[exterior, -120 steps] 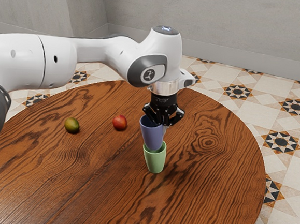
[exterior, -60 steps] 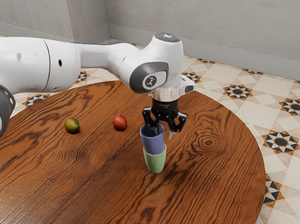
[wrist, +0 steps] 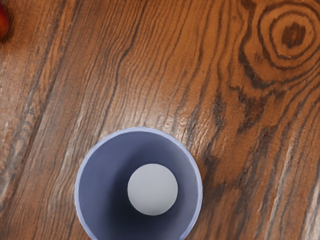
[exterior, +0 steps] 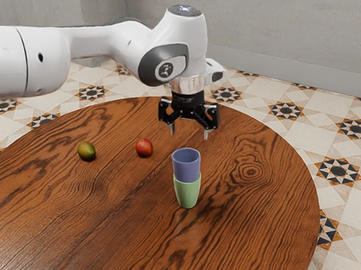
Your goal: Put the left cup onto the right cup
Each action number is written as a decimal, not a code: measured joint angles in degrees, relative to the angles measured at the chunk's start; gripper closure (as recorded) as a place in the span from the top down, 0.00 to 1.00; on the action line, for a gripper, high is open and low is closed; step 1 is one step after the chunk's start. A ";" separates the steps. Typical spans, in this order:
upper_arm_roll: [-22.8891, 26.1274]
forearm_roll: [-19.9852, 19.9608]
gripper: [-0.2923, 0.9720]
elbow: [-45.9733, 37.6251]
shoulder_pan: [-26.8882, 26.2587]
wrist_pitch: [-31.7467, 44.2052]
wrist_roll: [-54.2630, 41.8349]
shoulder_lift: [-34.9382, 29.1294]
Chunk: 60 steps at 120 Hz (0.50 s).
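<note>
Stacking looks done to me: purple cup [exterior: 186,163] sits nested in the green cup [exterior: 186,192] near the table's [exterior: 68,214] middle. Gripper [exterior: 188,134] hangs above, jaws spread wide and empty. Next is just backing off without bumping the stack

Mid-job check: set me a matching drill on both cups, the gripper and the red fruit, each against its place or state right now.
Things
1. blue cup
2. green cup
3. gripper
4. red fruit

Places or states
A. open, above the stack, touching nothing
B. standing on the table, with another cup nested in it
C. lying on the wood, toward the exterior view's left of the stack
D. upright, its base sunk into the other cup

Pairs: 1-D, 2-B, 3-A, 4-C
</note>
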State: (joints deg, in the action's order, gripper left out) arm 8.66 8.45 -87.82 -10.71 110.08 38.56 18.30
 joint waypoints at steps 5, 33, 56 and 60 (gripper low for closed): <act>-0.60 0.13 0.74 0.00 -0.09 -0.79 -0.92 -1.13; -4.18 2.35 0.76 -1.94 -0.56 -4.08 -9.51 -6.88; -5.03 3.07 0.77 -10.05 0.01 -5.18 -15.76 -14.67; -5.04 3.07 0.77 -11.13 0.18 -5.27 -16.59 -15.63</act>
State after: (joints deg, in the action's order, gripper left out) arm 3.62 11.51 -98.95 -10.52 104.81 21.97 2.67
